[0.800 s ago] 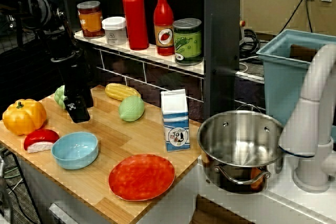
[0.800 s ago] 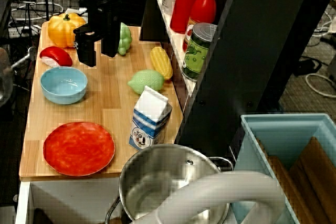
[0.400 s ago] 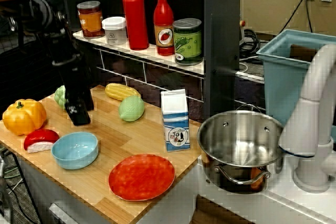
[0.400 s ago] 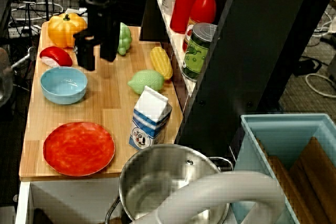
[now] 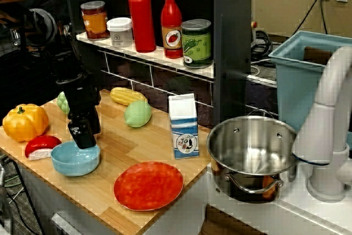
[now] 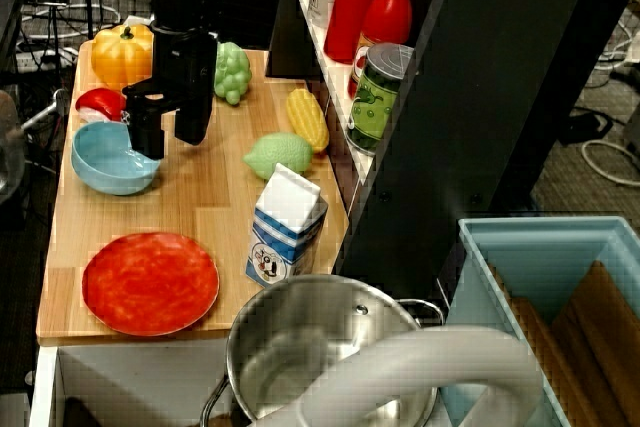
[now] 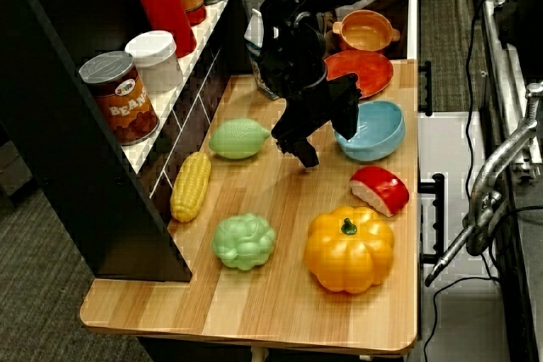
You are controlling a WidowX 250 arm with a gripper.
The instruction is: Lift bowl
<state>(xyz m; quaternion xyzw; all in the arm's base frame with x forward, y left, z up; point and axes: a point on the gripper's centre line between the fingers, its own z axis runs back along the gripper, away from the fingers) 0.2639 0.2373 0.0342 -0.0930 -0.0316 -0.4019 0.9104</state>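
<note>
Pale wooden countertop (image 5: pixel 148 144) is seen beneath a dark shelf (image 5: pixel 159 59) on which jars and red bottles are lined up. On its near left part, the small, round, shallow light-blue plastic bowl (image 5: pixel 75 159) is found, just beside a red-and-white toy wedge (image 5: pixel 41 146) and near the orange toy pumpkin (image 5: pixel 25 121); the bowl appears tipped slightly. The black robot gripper (image 6: pixel 167 127) is lowered at the bowl's rim with its jaws parted: one finger (image 6: pixel 146 129) is set over the inside edge of the bowl, the other (image 6: pixel 194 107) outside it above the wood. Whether the rim is actually touched cannot be told. A flat red-orange plate (image 5: pixel 148 185) lies close to the bowl, and a blue-and-white milk carton (image 5: pixel 183 126) stands upright beyond it. A large shiny steel pot (image 5: pixel 250 155) sits off the board's right end. A yellow toy corn cob (image 7: pixel 190 186), a pale green lime-shaped toy (image 7: pixel 238 138) and a green bumpy toy (image 7: pixel 243 241) are spread toward the shelf.
</note>
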